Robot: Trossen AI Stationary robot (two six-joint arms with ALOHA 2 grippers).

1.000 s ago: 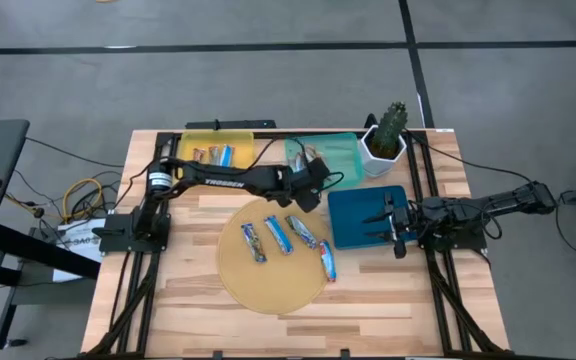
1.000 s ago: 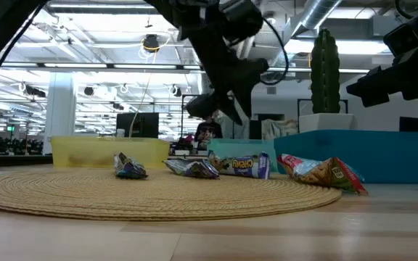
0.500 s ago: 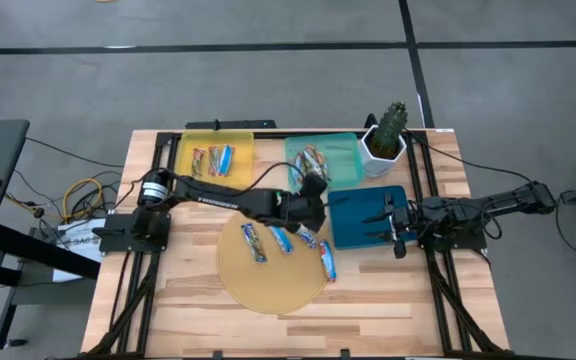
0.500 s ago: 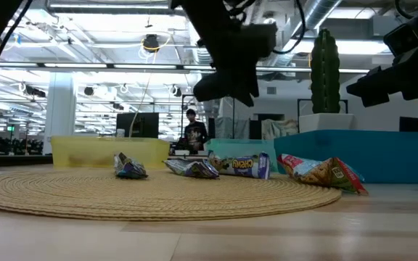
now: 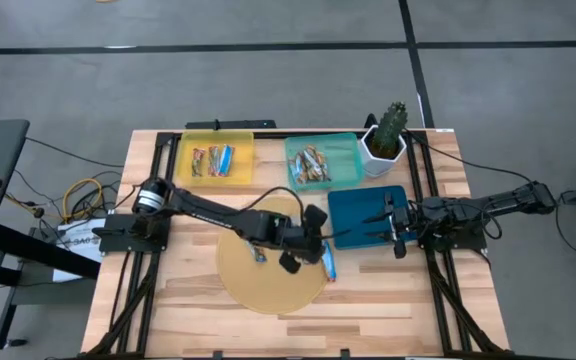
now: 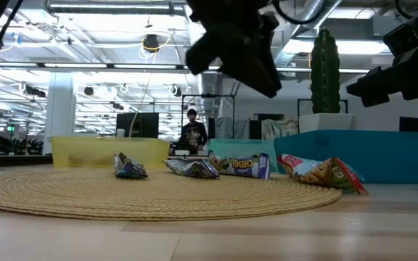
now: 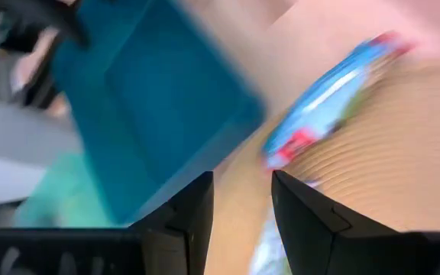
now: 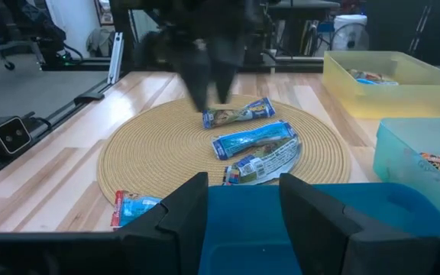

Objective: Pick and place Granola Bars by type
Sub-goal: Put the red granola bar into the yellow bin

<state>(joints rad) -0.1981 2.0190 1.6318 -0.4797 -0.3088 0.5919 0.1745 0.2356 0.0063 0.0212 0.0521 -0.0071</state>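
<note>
Several granola bars lie on the round woven mat point(image 5: 268, 285): a brown-and-blue one point(image 5: 258, 246), and a blue-and-white one point(image 5: 328, 263) at the mat's right edge. The right wrist view shows more bars point(image 8: 254, 142) on the mat. Other bars lie in the yellow tray point(image 5: 218, 158) and the light green tray point(image 5: 320, 160). My left gripper point(image 5: 308, 250) hovers open above the mat's right part, over the bars, with nothing in it point(image 7: 243, 206). My right gripper point(image 5: 393, 225) waits open over the dark blue tray point(image 5: 363, 212).
A potted cactus point(image 5: 386, 138) stands at the far right, behind the blue tray. The three trays line the far and right sides of the mat. Bare wood table point(image 5: 168, 300) lies near and left of the mat. A person point(image 6: 191, 134) stands in the room beyond.
My left gripper has swung from beside the light green tray toward the table's near edge and now hangs over the right part of the mat. The bars on the mat have not moved. My right arm has kept still.
</note>
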